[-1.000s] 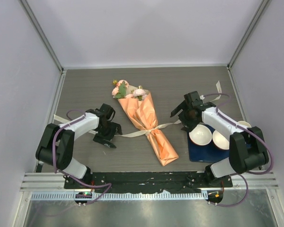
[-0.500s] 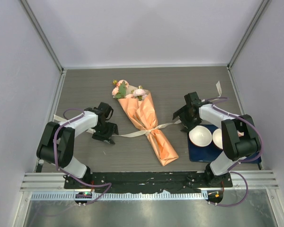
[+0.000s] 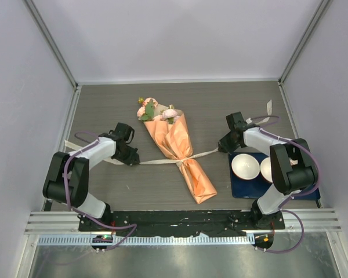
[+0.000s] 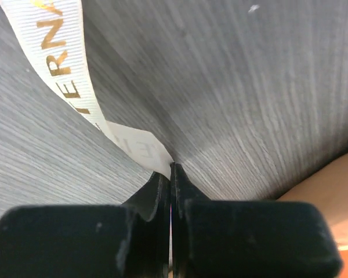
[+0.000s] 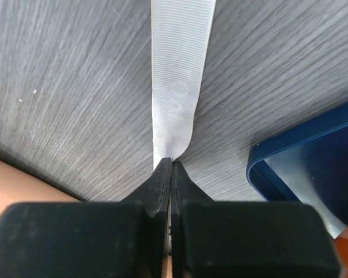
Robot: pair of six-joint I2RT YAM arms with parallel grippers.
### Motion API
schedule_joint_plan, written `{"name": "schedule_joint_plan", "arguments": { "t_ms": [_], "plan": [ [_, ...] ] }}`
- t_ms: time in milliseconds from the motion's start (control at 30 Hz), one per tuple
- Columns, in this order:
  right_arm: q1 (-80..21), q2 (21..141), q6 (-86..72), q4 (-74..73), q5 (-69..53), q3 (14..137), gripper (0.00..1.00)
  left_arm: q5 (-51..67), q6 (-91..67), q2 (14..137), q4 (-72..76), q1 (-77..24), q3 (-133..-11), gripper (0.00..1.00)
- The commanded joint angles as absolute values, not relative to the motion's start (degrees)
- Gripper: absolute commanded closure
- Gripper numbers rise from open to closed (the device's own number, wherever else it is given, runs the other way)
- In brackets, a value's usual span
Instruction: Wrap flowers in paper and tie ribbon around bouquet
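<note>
Bouquet (image 3: 175, 139) lies slantwise mid-bench (image 3: 139, 191), the narrow tip of its orange paper (image 3: 200, 185) nearest the arm bases. Across its waist runs the ribbon (image 3: 156, 163), with the left gripper (image 4: 171, 174) clenched on one end and the right gripper (image 5: 171, 168) on the other. I judge the pull should go outward, level and even, so the tie cinches without dragging the cone or crushing the flowers (image 3: 156, 111) at the far end.

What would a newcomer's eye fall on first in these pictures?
The orange paper-cone bouquet with pink blooms lies diagonally mid-table. A flat cream fabric ribbon round its middle runs to both sides, pinched there by the shut left gripper and the shut right gripper. Two white bowls sit on a dark blue mat at the right.
</note>
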State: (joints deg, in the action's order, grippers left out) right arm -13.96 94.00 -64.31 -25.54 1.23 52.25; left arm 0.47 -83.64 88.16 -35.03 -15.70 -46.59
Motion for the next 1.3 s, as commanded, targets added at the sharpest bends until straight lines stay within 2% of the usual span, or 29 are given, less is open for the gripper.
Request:
{"name": "schedule_joint_plan", "arguments": {
  "t_ms": [0, 167, 333, 567, 733, 933, 1133, 1200, 1267],
  "plan": [
    [-14.24, 87.99, -55.57, -20.50, 6.24, 50.99, 1.00, -7.03, -74.28, 81.58, -31.55, -15.64, -45.36, 1.00],
    [-18.10, 78.51, -43.62, -13.81, 4.66, 47.20, 0.99, -3.79, -68.13, 72.44, -27.08, -16.61, -42.37, 1.00],
    [-22.41, 73.05, -37.10, -11.60, 0.88, 46.84, 1.00, 8.33, -63.99, 68.03, -21.20, -18.36, -42.27, 1.00],
    [-27.86, 67.15, -33.75, -9.23, -10.18, 47.63, 1.00, 15.20, -61.52, 64.95, -15.65, -28.54, -43.77, 1.00],
    [-31.37, 68.46, -35.77, -7.48, -13.09, 49.39, 0.99, 15.64, -60.38, 65.91, -9.86, -37.60, -46.40, 1.00],
    [-36.11, 71.19, -37.09, -4.85, -15.82, 52.12, 0.96, 18.98, -61.08, 71.98, -2.83, -43.41, -48.52, 1.00],
    [-38.40, 77.95, -42.88, 3.24, -18.18, 56.86, 0.96, 15.30, -65.65, 69.18, 5.88, -44.82, -39.74, 1.00],
    [-40.33, 82.67, -44.03, 2.38, -18.55, 60.11, 0.96, 13.03, -66.53, 66.38, 6.24, -44.91, -36.57, 1.00],
    [-41.65, 85.77, -43.25, -4.34, -18.11, 63.35, 0.91, 11.43, -66.97, 64.70, 5.37, -44.82, -34.73, 1.00]
  ]
}}
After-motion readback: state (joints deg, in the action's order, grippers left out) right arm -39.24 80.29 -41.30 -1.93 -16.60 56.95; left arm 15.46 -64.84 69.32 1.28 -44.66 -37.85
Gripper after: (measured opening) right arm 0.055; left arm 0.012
